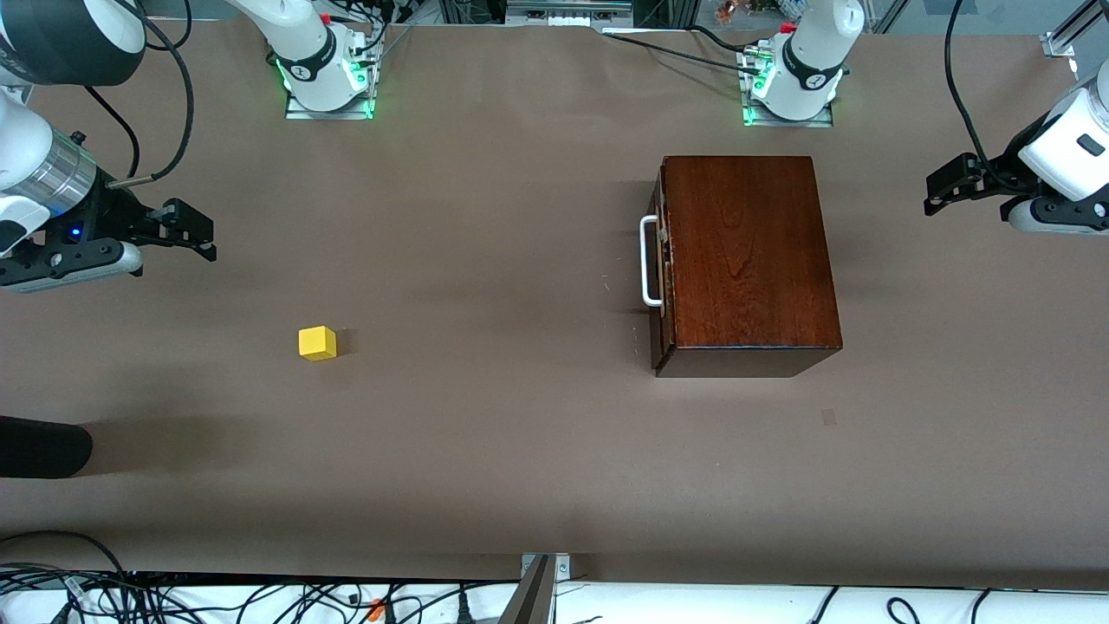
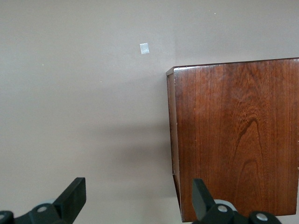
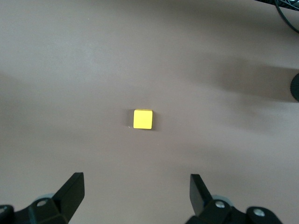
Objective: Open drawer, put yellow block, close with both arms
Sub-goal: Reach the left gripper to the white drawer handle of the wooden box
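I have nothing in hand yet: the drawer (image 1: 660, 260) of the glossy mahogany-coloured wooden box (image 1: 747, 256) is fully shut, its dark front and white U-shaped bar handle (image 1: 648, 262) sitting right of centre in the front view, the handle facing the frame's left. The small bright-yellow cube (image 1: 318, 343) rests on the bare brown surface (image 1: 485, 416) at lower left of that view, well apart from the box.

My left gripper (image 1: 944, 192) hangs at the right edge of the front view, jaws spread wide and empty; its wrist camera shows the box's top and one corner, not the handle. My right gripper (image 1: 186, 232) hangs at the left edge, also wide open and empty, with the cube centred in its wrist view (image 3: 142, 119).

The step now, as I judge it, is opening the drawer. I would bring one gripper round to the handle side, straddle the bar squarely at its middle, close firmly, then pull straight along the drawer's own line. Pulling off-axis risks dragging the whole box, so the other arm may need to brace it.
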